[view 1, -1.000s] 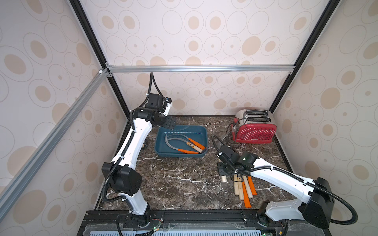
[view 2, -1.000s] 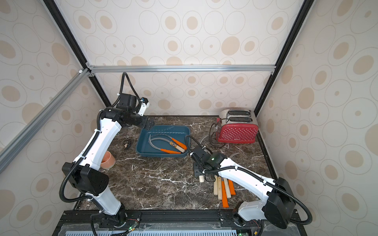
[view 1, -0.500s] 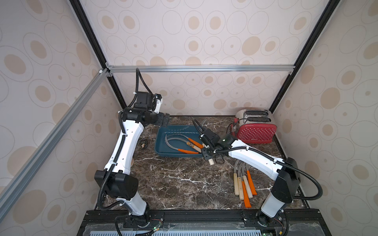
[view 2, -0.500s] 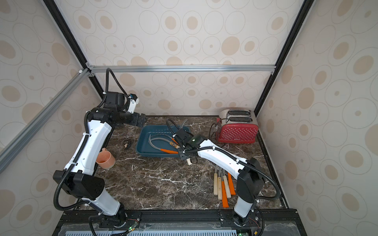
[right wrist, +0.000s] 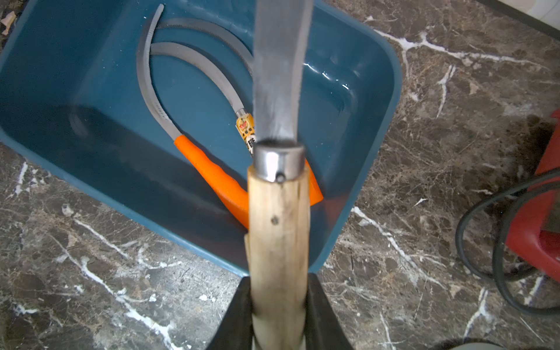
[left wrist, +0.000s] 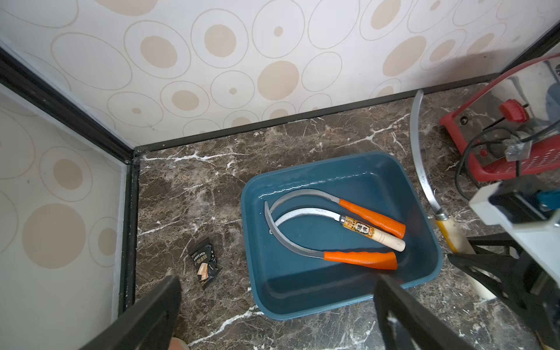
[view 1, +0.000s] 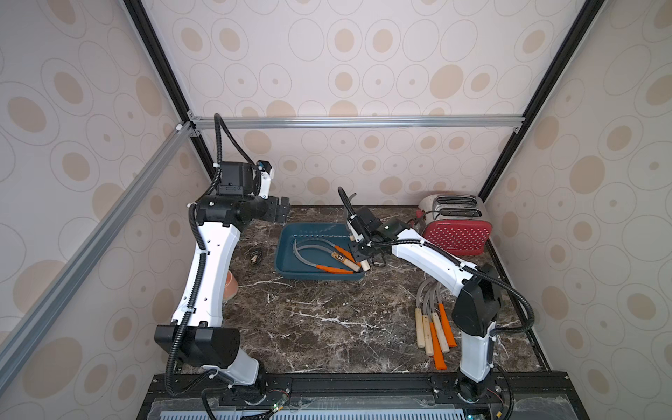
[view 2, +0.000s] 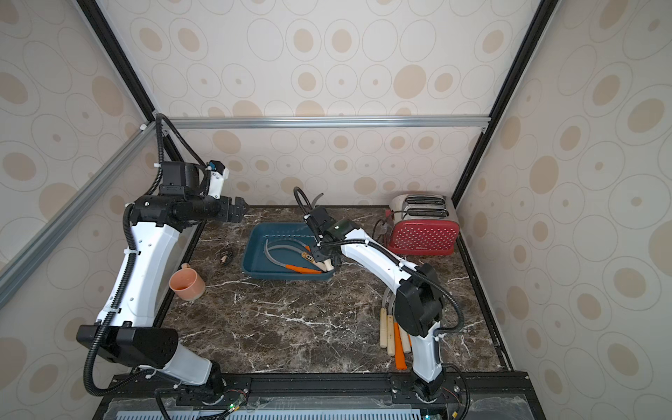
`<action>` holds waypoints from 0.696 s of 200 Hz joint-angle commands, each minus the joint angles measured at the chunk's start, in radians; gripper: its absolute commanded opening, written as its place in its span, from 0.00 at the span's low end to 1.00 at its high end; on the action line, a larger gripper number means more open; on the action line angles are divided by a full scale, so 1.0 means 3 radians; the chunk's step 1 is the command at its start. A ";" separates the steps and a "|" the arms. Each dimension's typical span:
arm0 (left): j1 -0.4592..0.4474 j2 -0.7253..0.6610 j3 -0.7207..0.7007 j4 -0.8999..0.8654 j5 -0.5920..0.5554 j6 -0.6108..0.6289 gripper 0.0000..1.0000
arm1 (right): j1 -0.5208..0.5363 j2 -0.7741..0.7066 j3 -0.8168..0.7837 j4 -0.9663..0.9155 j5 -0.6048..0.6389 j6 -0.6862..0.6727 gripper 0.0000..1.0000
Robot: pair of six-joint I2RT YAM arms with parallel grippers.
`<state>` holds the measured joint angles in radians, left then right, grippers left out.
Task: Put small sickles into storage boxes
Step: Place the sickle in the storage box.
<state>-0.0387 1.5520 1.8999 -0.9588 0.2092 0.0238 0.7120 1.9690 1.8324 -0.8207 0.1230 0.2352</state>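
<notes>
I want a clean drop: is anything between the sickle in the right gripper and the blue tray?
Nothing visible blocks it. The pale wood-handled sickle, clamped in the right gripper, hangs over a corner of the dark teal plastic tray. Inside lie three curved-blade sickles, handles beneath it, so it may land on them.

Perhaps nine sickles (left wrist: 360, 260), one tray (left wrist: 254, 242), one toaster (view 1: 456, 236), one cup (view 2: 187, 285), one wrapper (left wrist: 203, 263).

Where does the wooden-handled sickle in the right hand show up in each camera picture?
In a top view: wooden-handled sickle at the blue tray's front corner, toaster side.
In a top view: same corner.
Left wrist: between tray and toaster.
Right wrist: picture's middle, gripped by the right hand.
Shared landmark: the blue tray.
</notes>
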 commanded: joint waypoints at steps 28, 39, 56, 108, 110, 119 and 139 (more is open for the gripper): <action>0.0088 -0.0071 -0.0007 0.0000 0.0090 -0.0095 0.99 | -0.0085 0.0249 0.0277 0.0146 -0.0173 -0.0327 0.00; 0.0088 -0.0070 -0.0024 0.0010 0.0087 -0.0095 0.99 | -0.0084 0.0335 0.0378 0.0119 -0.0178 -0.0409 0.00; 0.0087 -0.0066 -0.0047 0.0011 0.0081 -0.0085 0.99 | -0.0087 0.0450 0.0500 0.0131 -0.0200 -0.0566 0.00; 0.0098 -0.0088 -0.0053 -0.0005 0.0005 0.0022 0.99 | -0.0073 0.0799 0.0897 0.0075 -0.0382 -0.0969 0.00; 0.0098 -0.0090 -0.0050 -0.0005 0.0007 0.0022 0.99 | -0.0071 0.0813 0.0907 0.0070 -0.0390 -0.0986 0.00; 0.0098 -0.0095 -0.0046 -0.0005 0.0004 0.0042 0.99 | -0.0049 0.0868 0.0976 0.0033 -0.0399 -0.1080 0.00; 0.0098 -0.0095 -0.0025 0.0001 0.0008 0.0050 0.99 | 0.0031 0.1019 0.1153 -0.0096 -0.0325 -0.1269 0.00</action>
<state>-0.0128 1.5497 1.8809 -0.9573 0.2173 0.0154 0.6895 2.2261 2.1048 -0.8001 0.0261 -0.0341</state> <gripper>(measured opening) 0.992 0.256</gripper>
